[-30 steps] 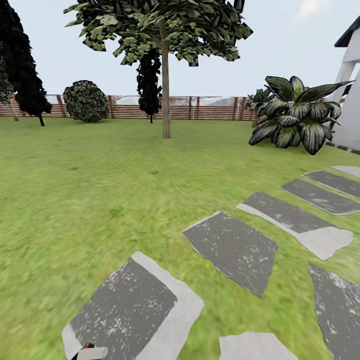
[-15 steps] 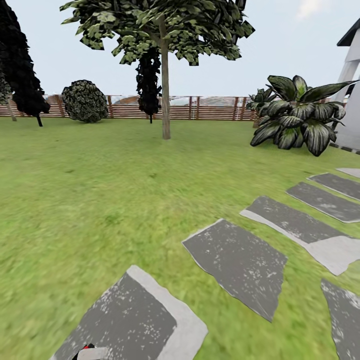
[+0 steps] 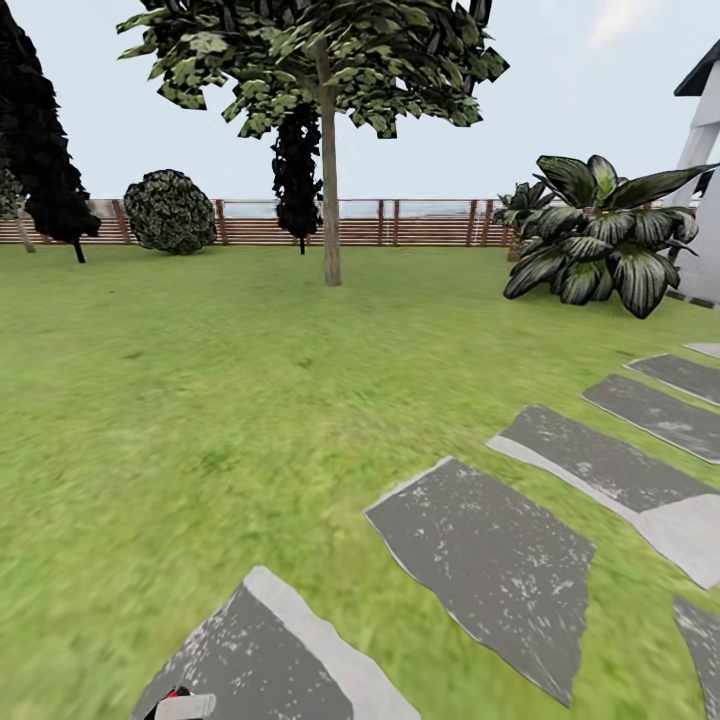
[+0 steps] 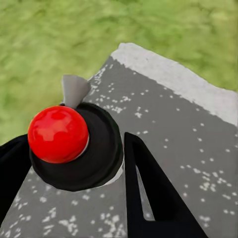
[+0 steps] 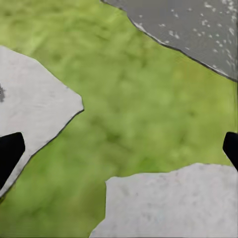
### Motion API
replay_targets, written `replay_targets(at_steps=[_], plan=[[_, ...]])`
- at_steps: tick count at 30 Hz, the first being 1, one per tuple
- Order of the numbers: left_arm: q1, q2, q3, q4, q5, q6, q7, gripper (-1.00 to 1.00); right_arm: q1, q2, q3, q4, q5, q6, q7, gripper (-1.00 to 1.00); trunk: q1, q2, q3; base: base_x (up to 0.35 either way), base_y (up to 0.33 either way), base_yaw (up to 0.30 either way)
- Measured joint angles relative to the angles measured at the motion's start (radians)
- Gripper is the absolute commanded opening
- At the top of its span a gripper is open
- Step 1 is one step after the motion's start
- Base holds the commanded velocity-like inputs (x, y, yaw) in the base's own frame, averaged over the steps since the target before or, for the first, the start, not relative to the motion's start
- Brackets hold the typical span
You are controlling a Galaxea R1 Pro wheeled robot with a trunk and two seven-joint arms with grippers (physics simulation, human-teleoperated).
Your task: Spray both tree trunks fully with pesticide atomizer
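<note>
My left gripper (image 4: 79, 166) is shut on the pesticide atomizer (image 4: 101, 148), a small black bottle with a round red top and a grey nozzle, held over a grey stepping stone (image 4: 173, 129). Its red top and grey nozzle (image 3: 180, 703) peek in at the bottom edge of the head view. One tree stands far ahead on the lawn, its straight grey-tan trunk (image 3: 330, 200) under a dark green blocky crown (image 3: 310, 50). My right gripper (image 5: 119, 148) hangs open over grass between paving stones, nothing between its fingers.
A path of grey stepping stones (image 3: 490, 560) runs from the near left to the far right. A broad-leaved bush (image 3: 595, 235) and a white house corner (image 3: 700, 150) stand right. A brown slat fence (image 3: 420, 222), a round shrub (image 3: 170, 212) and dark cypress-like trees (image 3: 40, 140) close the back.
The whole head view has shifted: the stepping stones have slid down and to the right, so the camera has moved over the lawn. The atomizer stays in my left gripper.
</note>
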Motion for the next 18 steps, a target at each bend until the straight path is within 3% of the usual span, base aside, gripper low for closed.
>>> replay_targets(at_steps=[3, 11, 18], plan=[[0.0, 0.0, 0.0, 0.0, 0.0, 0.0, 0.0, -1.0, 0.0, -0.008, 0.0, -0.106, 0.001, 0.0, 0.001, 1.0, 0.0, 0.0, 0.0, 0.34, 0.0, 0.0], [0.0, 0.0, 0.0, 0.0, 0.0, 0.0, 0.0, -1.0, 0.001, -0.009, -0.001, -0.242, -0.002, -0.001, 0.002, 1.0, 0.0, 0.0, 0.0, 0.34, 0.0, 0.0], [0.0, 0.0, 0.0, -0.001, 0.0, 0.0, 0.0, -1.0, 0.001, -0.005, -0.002, -0.278, -0.001, -0.006, -0.001, 1.0, 0.0, 0.0, 0.0, 0.34, 0.0, 0.0]])
